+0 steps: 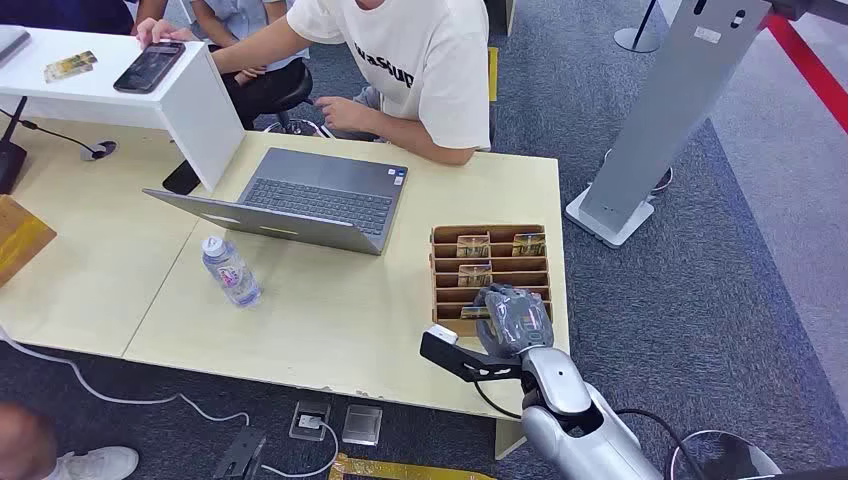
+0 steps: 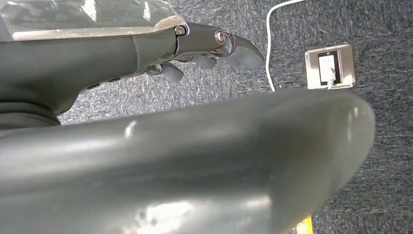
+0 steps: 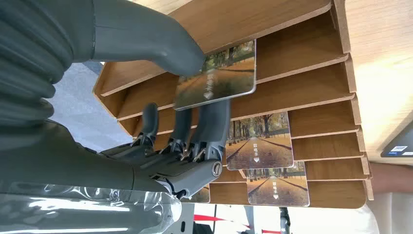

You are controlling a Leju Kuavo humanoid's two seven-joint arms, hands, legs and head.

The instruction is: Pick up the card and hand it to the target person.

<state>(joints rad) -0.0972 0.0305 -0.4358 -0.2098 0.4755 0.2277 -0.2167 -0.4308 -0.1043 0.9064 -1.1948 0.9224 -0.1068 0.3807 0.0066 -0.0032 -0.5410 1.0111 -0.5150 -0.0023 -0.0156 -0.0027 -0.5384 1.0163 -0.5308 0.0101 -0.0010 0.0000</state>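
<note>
- Card, printed with a tree-lined avenue, is pinched between the right hand's thumb and fingers, over the slots of the wooden card rack on the table.
- Left hand hangs over grey carpet, fingers curled loosely, holding nothing.
- Person in a white T-shirt sits behind the open laptop.

Card, printed with an autumn tree avenue, sits pinched in the right hand at the wooden rack.

Black lettering "wassup" on the person's white T-shirt behind the laptop; card print too small to read.
</note>
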